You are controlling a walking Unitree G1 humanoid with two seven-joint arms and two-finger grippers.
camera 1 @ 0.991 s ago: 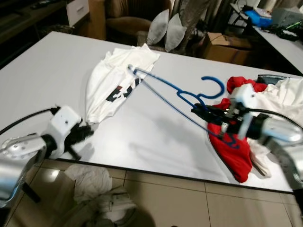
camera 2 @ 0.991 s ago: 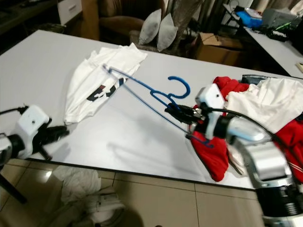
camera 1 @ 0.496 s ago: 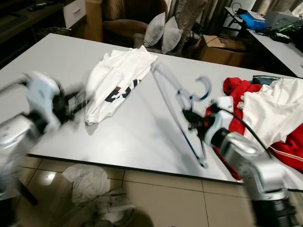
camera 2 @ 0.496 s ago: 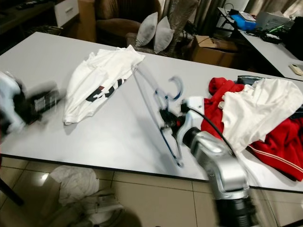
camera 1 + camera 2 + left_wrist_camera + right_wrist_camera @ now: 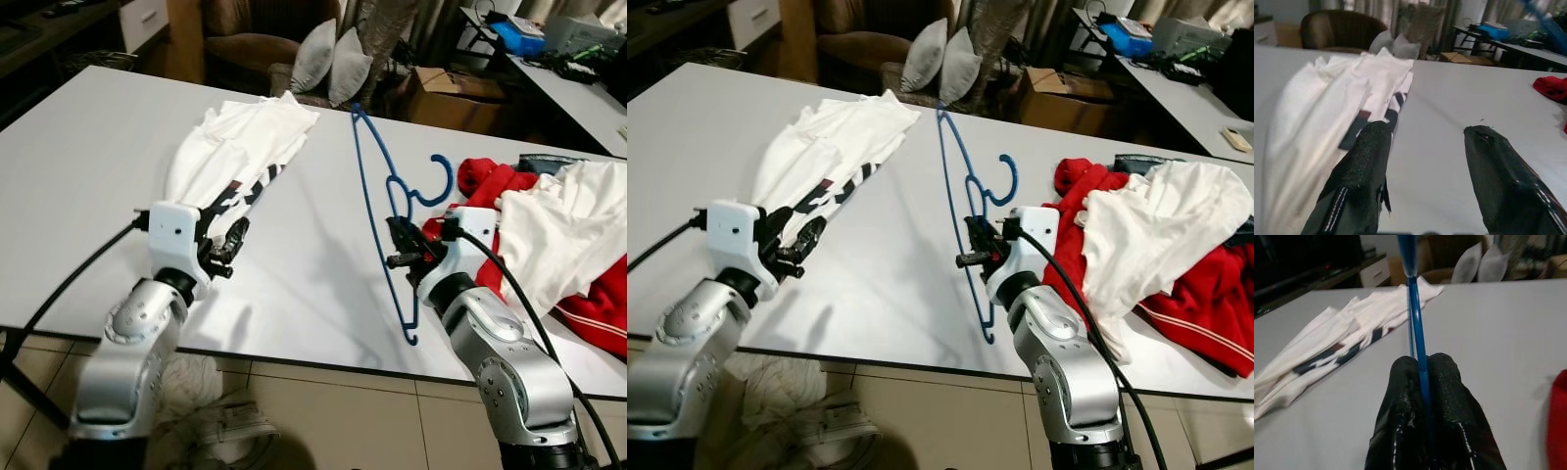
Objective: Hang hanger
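Right end effector (image 5: 404, 242) is pinched fully closed on the wire of the blue hanger (image 5: 377, 186), near its neck, holding it above the white surface (image 5: 88, 147). The hanger stands nearly on edge: one end points far toward the cushions, the other hangs near the front edge, hook toward the red garment (image 5: 490, 186) on the right.

Left end effector (image 5: 227, 242) is wide open and empty, just at the near end of the white t-shirt (image 5: 235, 147), which lies flat on the left of the surface.

Risks, my read: the grip is a thin pinch on round wire, so the hanger could rotate or slip if swung. The hook sits close to the red and white clothes pile (image 5: 558, 230) and may snag it. The left fingers may catch only one fabric layer.

Versus a second ago: the hanger has swung from lying across toward the shirt to near-upright, and the left arm has come up from the surface's near edge to the shirt.
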